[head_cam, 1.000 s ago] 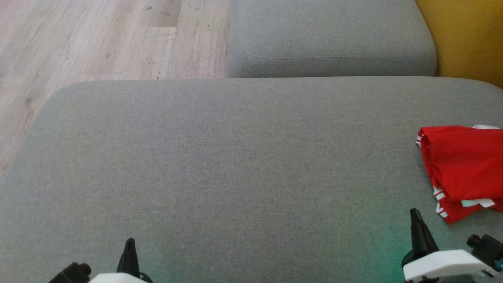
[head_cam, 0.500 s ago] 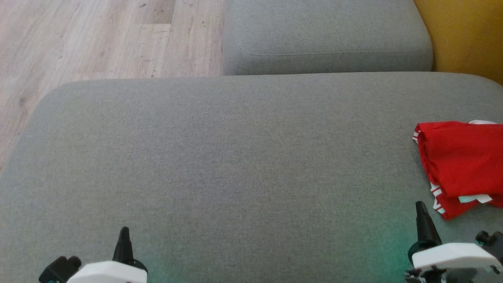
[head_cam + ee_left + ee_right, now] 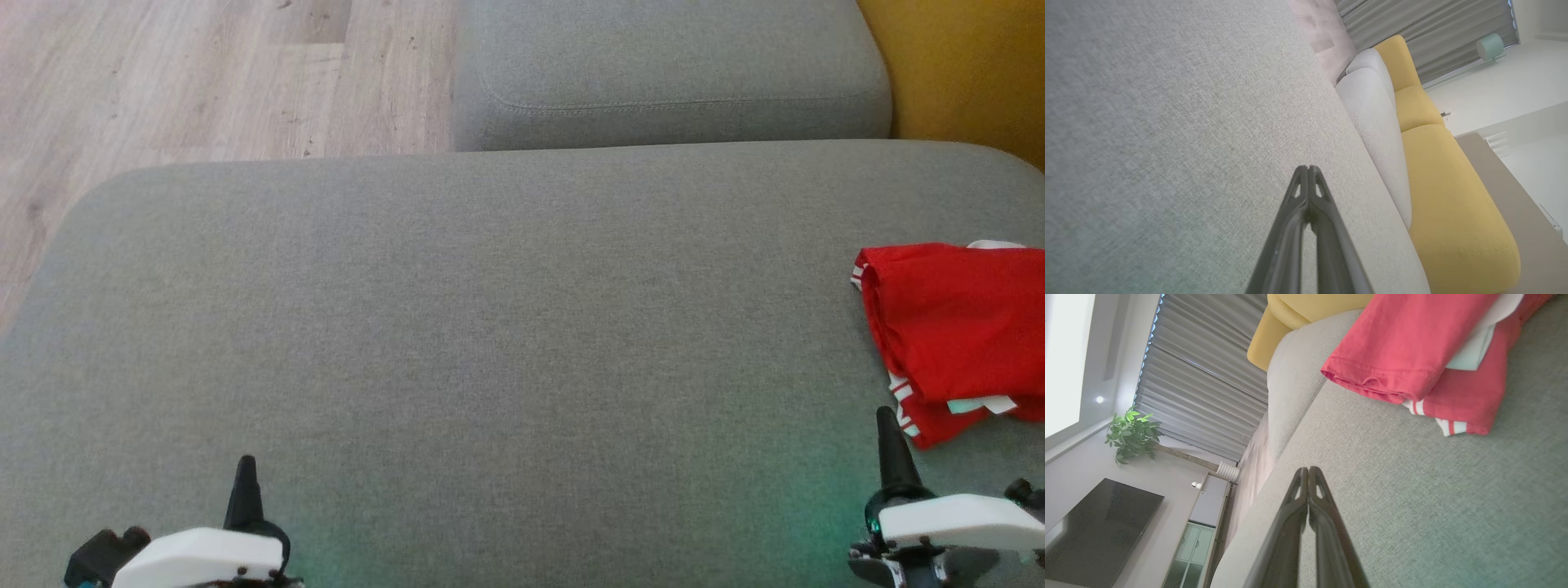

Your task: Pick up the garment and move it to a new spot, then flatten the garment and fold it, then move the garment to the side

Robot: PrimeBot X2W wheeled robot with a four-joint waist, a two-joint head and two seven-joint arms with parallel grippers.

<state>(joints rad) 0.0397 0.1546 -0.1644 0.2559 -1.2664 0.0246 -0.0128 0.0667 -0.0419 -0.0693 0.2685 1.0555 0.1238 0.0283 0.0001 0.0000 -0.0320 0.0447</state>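
The robot's head and both grippers nudged, the folded red tee (image 3: pixel 955 327) stays at the right edge of the grey cushion (image 3: pixel 490 327), left gripper (image 3: pixel 245 465) and right gripper (image 3: pixel 886 416) pressed together empty, so basically done I reckon.

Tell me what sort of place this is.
Most likely a home living room: a grey sofa next to a yellow sofa, a flat TV against the wall, and a potted plant.
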